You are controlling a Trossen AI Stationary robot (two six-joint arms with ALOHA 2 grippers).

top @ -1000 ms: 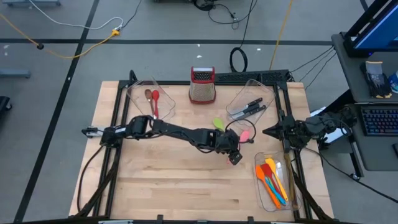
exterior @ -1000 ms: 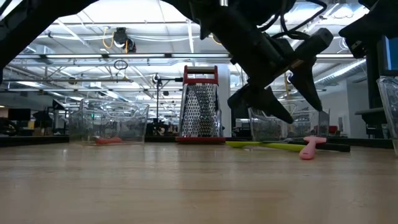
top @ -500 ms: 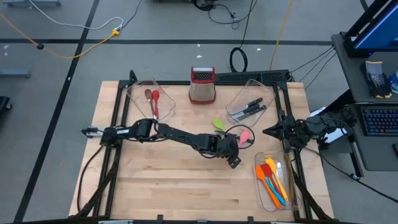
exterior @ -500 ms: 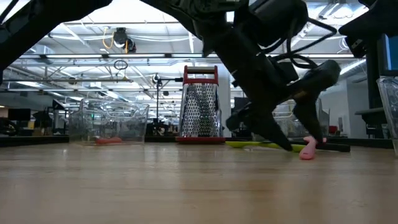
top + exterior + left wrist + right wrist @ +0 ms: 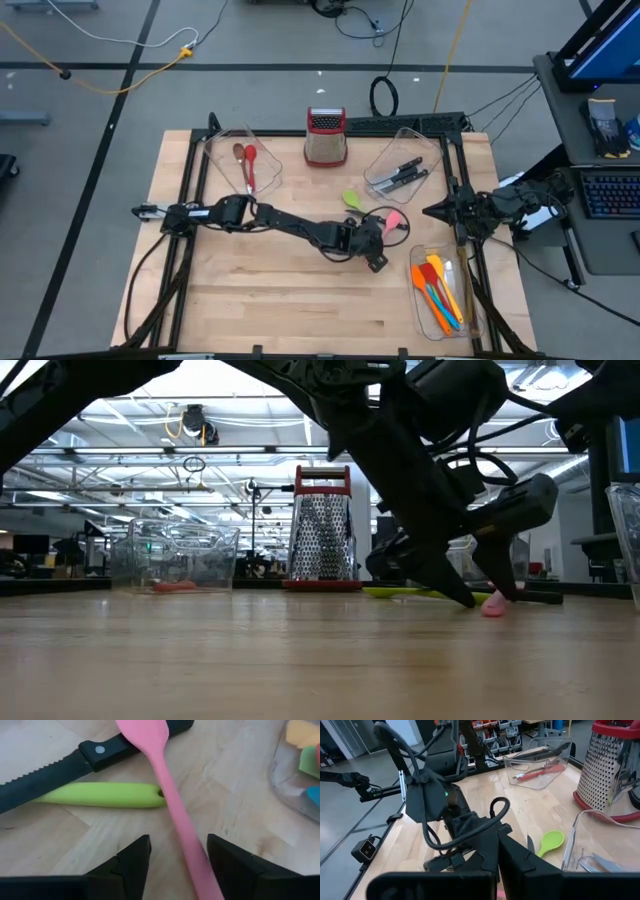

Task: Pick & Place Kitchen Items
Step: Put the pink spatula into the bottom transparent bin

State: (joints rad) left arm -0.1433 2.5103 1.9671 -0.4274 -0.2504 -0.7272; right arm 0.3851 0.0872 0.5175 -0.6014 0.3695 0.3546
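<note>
A pink spatula (image 5: 170,795) lies flat on the wooden table (image 5: 270,290), right of centre, its blade toward the far side. Beside it lie a green utensil (image 5: 100,795) and a black-handled serrated knife (image 5: 75,762). My left gripper (image 5: 178,864) is open and slants down over the spatula's handle (image 5: 192,855), one finger on each side, with a gap showing on both sides. In the low view its fingertips (image 5: 470,600) are down at the table surface by the pink spatula (image 5: 493,603). My right gripper (image 5: 497,865) waits shut at the table's right edge (image 5: 432,212).
A steel grater with a red top (image 5: 325,138) stands at the far middle. Three clear bins sit on the table: far left with red and brown spoons (image 5: 245,160), far right with knives (image 5: 405,168), near right with orange and blue spatulas (image 5: 440,290).
My left gripper has sunk from above the table down to its surface, tipping a little steeper, and now stands astride the pink spatula's handle. The spatula, the green utensil and the knife have stayed where they were.
</note>
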